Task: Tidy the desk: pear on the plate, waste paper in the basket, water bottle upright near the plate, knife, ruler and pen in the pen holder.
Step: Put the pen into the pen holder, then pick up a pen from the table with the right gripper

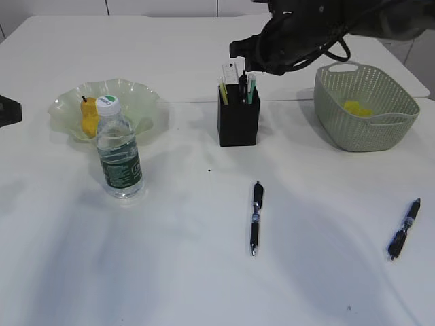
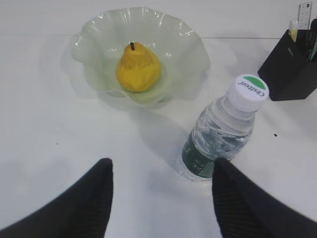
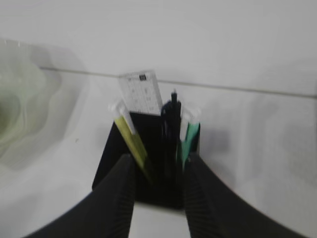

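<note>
At the far left of the white surface [image 1: 204, 272] stands a ruffled translucent green plate [image 1: 139, 95] with the yellow pear [image 1: 88, 117] lying in it, stem up. Just in front of the plate, near it but not touching, the water bottle [image 1: 119, 153] stands upright, white cap with a green patch on top. The left pincer [image 2: 161, 198] hovers well above the bare surface short of the bottle, its two dark fingers [image 2: 89, 203] spread wide apart and holding nothing; the bottle's base shows beyond and below the right-hand finger, not touching it.

Toward the middle, the black square pen holder [image 1: 238, 122] carries a clear ruler [image 1: 230, 72] at its back, a yellow-handled knife [image 1: 223, 92] on its left, a green-handled one [image 1: 251, 89] on its right, and a dark pen [image 3: 171, 129] upright between them. The right pincer [image 3: 158, 191] hangs directly above the holder's near edge, fingers [image 3: 119, 198] parted moderately on either side of the pen's line; the blurred wrist view shows no clamp on the pen, whose top stands free beyond the fingertips.

In front of the holder a black pen [image 1: 255, 217] lies flat on the surface. Further right, a second black pen [image 1: 404, 229] lies near the edge, at a slant. Behind it sits the pale green basket [image 1: 401, 125] with yellow waste paper [image 1: 357, 108] inside.
</note>
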You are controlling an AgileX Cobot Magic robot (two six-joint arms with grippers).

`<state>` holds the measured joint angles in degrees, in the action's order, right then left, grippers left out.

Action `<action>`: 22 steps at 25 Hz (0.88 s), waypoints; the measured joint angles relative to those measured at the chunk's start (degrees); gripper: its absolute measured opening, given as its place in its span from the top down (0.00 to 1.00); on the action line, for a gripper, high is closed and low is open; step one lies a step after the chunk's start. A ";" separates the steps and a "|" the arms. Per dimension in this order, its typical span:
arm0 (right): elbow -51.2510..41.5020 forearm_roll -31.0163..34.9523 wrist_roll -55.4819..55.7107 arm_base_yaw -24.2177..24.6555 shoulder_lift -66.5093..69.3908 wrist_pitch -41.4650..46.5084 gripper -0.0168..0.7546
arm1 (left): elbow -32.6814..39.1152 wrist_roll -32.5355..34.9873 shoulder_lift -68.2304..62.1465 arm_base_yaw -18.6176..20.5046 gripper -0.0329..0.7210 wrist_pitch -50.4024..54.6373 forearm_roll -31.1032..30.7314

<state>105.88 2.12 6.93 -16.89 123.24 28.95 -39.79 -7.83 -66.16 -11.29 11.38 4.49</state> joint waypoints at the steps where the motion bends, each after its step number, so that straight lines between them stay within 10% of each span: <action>1: 0.00 0.11 0.00 0.00 -1.02 2.98 0.65 | 0.00 0.00 0.00 0.00 0.36 0.00 0.00; 13: 0.14 8.36 0.76 -0.32 -7.54 34.97 0.44 | 0.00 0.00 0.00 0.00 0.36 0.00 0.00; 22: 0.14 4.54 10.32 -5.34 -4.82 38.39 0.43 | 0.00 0.00 0.00 0.00 0.36 0.00 0.00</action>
<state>106.02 6.66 17.25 -22.22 118.43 67.34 -39.79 -7.83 -66.16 -11.29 11.38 4.49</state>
